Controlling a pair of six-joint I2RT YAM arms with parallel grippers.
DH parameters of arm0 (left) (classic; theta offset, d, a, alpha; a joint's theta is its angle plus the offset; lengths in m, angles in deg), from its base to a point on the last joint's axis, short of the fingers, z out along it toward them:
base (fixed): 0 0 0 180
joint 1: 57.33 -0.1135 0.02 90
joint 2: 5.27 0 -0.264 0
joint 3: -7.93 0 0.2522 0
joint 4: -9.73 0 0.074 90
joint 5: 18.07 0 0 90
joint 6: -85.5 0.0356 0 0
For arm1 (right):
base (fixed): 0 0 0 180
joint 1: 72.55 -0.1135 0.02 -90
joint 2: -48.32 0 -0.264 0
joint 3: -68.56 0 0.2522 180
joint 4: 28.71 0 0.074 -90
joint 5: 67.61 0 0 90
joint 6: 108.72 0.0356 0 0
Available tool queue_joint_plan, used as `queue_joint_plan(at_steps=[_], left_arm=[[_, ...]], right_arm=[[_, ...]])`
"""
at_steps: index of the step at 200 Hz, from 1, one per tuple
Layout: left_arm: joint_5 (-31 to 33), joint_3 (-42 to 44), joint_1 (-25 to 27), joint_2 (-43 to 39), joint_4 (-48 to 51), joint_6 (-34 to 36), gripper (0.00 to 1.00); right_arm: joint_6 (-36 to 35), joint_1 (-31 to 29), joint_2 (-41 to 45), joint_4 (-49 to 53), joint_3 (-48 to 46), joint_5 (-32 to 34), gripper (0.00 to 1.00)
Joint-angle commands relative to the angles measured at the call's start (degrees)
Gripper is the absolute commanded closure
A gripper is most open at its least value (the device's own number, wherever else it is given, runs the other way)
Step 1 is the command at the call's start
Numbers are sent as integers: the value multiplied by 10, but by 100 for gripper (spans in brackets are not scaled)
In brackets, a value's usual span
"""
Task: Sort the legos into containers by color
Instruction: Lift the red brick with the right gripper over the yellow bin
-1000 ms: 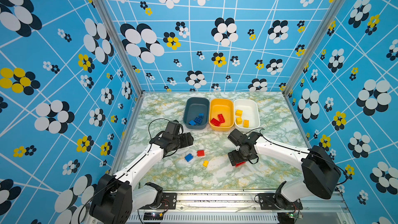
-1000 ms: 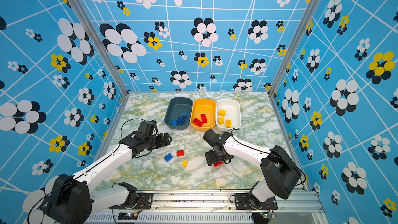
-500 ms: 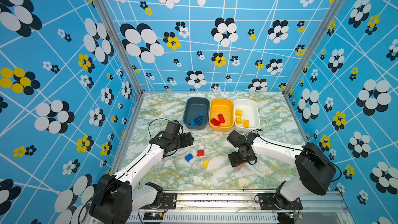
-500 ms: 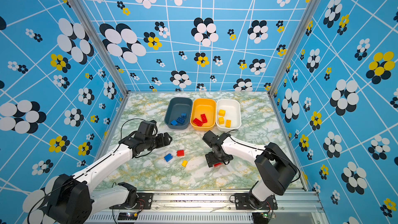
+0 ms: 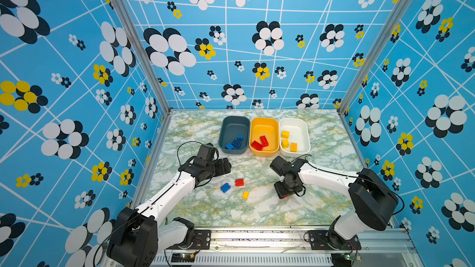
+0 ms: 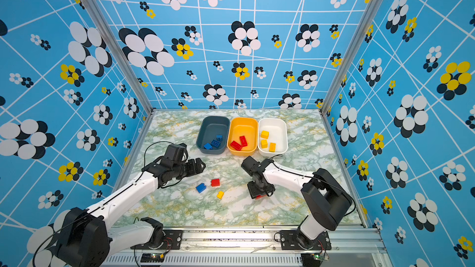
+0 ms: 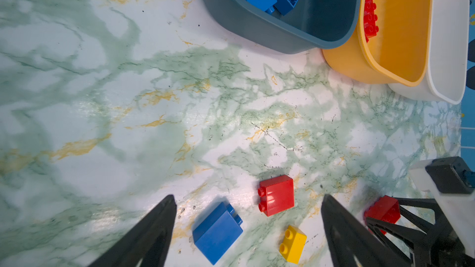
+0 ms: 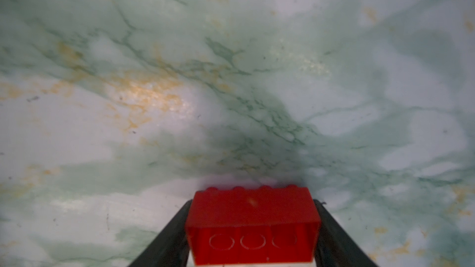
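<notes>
Underneath: we see a tabletop (image 5: pixel 257 209) printed as white marble with green veins and ochre streaks. The left wrist view shows small dark specks on it.
Walls: bright blue panels (image 5: pixel 231 47) with white lines and black, white and yellow flowers close in the back and both sides. Aluminium posts (image 5: pixel 133 42) stand at the back corners.
Front edge: we see an aluminium rail (image 5: pixel 257 237) running along it.
Tubs: the teal tub (image 5: pixel 232 124), orange-yellow tub (image 5: pixel 264 124) and white tub (image 5: pixel 298 127) sit side by side, touching, near the back wall.
Sorted: blue bricks (image 5: pixel 236 143) lie in the teal tub, red bricks (image 5: pixel 260 143) in the orange-yellow one, and yellow bricks (image 5: pixel 285 143) in the white one.
Loose: a blue brick (image 5: pixel 225 187), a red square brick (image 5: pixel 239 182) and a small yellow brick (image 5: pixel 245 194) lie near one another on bare marble between the arms, not touching.
Right side: the right gripper (image 5: pixel 285 193) points down at the table, right of that cluster. In its wrist view we see its fingers (image 8: pixel 174 232) pressed against both ends of a long red brick (image 8: pixel 253 217). We cannot tell whether the brick is lifted.
Left side: the left gripper (image 5: pixel 223 166) hangs between the teal tub and the loose bricks, jaws wide, holding nothing.
</notes>
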Motion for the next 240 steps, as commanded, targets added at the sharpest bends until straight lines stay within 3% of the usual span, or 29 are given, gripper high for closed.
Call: queue_joint_plan(at_steps=[1,72,138,240], left_arm=[[-6,-2,-1,1,6,8,10],[-7,-1,-1,-1,5,8,10],[-9,1,0,-1,2,8,10],[-3,11,4,-19,5,2,10]], right_arm=[[1,1,-7,0,-9,7,34],[6,1,24,24,12,12,37],[0,13,51,41,108,23,37],[-82,91,-126,17,393,26,36]])
